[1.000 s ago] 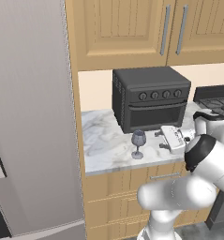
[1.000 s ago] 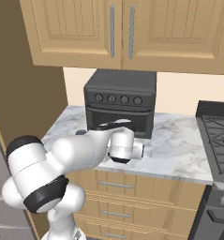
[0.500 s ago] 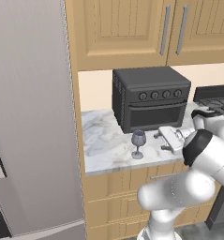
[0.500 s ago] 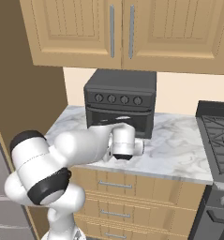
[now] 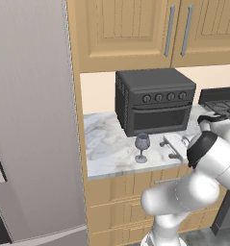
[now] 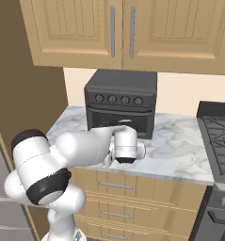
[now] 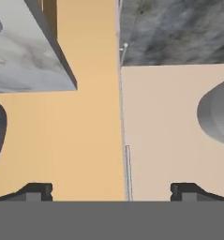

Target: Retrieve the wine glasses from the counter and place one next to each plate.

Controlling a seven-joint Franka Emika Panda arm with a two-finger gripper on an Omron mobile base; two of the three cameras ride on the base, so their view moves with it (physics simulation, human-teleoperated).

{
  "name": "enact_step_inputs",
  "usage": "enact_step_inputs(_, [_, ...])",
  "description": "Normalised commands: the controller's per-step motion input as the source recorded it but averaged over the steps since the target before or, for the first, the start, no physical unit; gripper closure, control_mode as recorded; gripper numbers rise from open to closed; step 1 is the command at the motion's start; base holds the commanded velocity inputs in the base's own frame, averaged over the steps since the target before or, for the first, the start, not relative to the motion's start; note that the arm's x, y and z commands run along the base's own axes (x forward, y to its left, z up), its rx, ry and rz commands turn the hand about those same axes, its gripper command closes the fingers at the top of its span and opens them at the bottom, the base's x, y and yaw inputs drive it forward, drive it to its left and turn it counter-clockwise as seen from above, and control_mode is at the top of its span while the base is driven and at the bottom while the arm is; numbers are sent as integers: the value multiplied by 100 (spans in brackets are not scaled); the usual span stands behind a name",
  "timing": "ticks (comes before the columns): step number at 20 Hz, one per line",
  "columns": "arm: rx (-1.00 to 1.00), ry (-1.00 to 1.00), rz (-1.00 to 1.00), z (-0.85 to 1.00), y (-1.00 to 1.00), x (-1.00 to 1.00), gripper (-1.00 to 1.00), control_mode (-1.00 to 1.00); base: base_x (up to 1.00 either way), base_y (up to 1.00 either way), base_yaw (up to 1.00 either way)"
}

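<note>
Wine glass [image 5: 142, 147] stands upright on the counter [image 5: 107, 144], in front of the oven [image 5: 154, 99] and just beside my gripper [image 5: 170, 149], to its left. I see the fingers spread wide, holding nothing.

We see light wooden wall cabinets [image 5: 159, 33] above a cream wall [image 6: 180, 96], and a tall grey fridge [image 5: 34, 120] at left.
</note>
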Motion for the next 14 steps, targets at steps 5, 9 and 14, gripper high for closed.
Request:
enact_step_inputs(5, [-4, 0, -8, -6, 18, -14, -100, -100, 0, 0, 0])
enact_step_inputs(9, [-2, 0, -12, 0, 12, 0, -100, -100, 0, 0, 0])
enact_step_inputs(14, [-1, 0, -6, -1, 0, 6, -100, -100, 0, 0, 0])
